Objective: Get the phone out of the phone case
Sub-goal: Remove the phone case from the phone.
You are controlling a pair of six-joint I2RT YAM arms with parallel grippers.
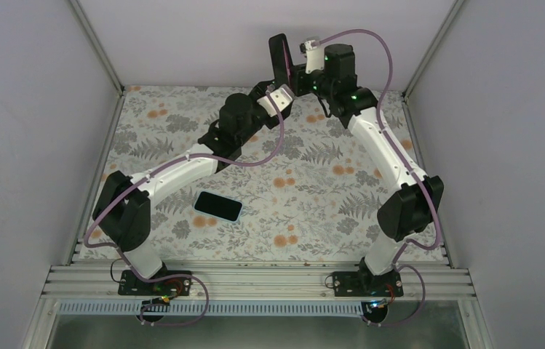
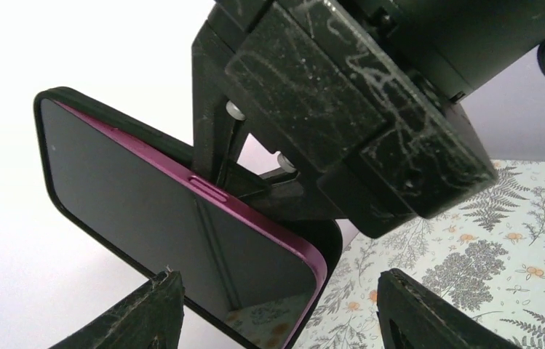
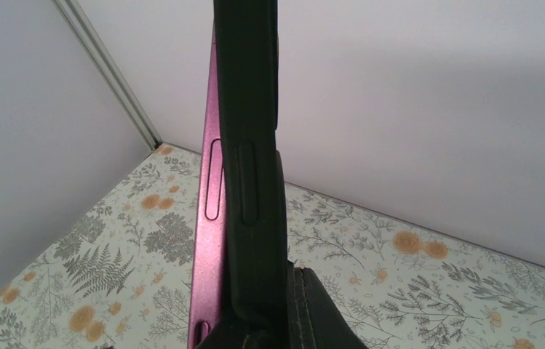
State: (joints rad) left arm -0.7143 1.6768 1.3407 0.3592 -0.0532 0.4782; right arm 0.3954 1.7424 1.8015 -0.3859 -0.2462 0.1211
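Note:
A magenta phone (image 2: 182,225) sits in a black case (image 2: 331,243), held upright high above the back of the table (image 1: 281,58). Its long magenta edge (image 3: 207,218) stands proud of the black case (image 3: 251,145) on one side. My right gripper (image 3: 255,338) is shut on the case's edge only, at its lower end, and it also shows in the top view (image 1: 300,73). My left gripper (image 2: 284,320) is open, its fingers (image 2: 156,313) either side of the phone's lower corner and not touching it. It sits just below the phone in the top view (image 1: 273,89).
A second dark phone-like slab with a blue edge (image 1: 218,206) lies flat on the floral table (image 1: 313,211), near the left arm's elbow. White walls close in at the back and sides. The arm bases stand on a metal rail (image 1: 255,280) at the front.

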